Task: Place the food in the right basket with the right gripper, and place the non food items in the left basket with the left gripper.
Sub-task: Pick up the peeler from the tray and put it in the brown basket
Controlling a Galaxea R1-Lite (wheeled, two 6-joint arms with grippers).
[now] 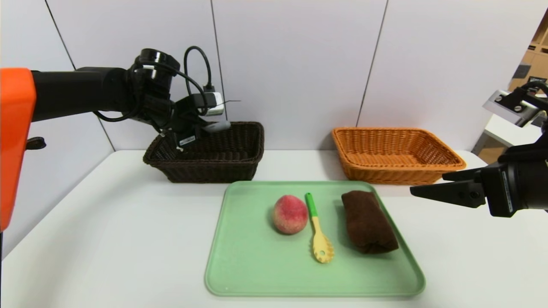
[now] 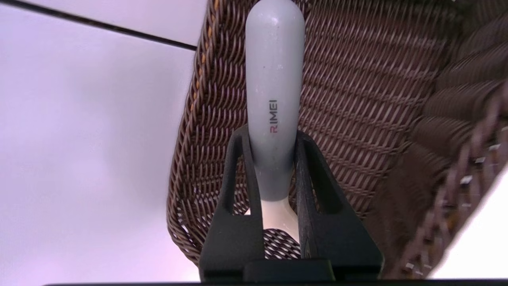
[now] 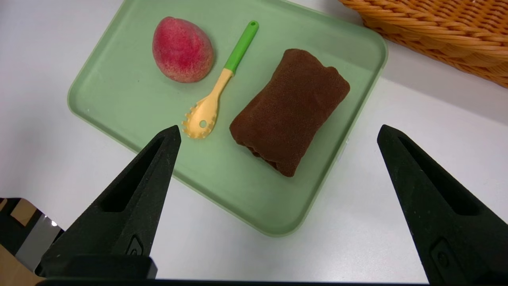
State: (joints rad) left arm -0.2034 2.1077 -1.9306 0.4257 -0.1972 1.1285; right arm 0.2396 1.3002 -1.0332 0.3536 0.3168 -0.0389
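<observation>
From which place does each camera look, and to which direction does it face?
Head view: on the head, facing forward and down at tray and baskets; both arms show.
Left wrist view: on the left wrist, facing into the dark basket; left gripper shows, gripping a grey handle.
Right wrist view: on the right wrist, facing down at the tray; open right gripper shows, also in head view.

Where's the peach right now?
In the head view, the peach lies on the green tray, just left of the green-handled spoon, touching neither basket.
</observation>
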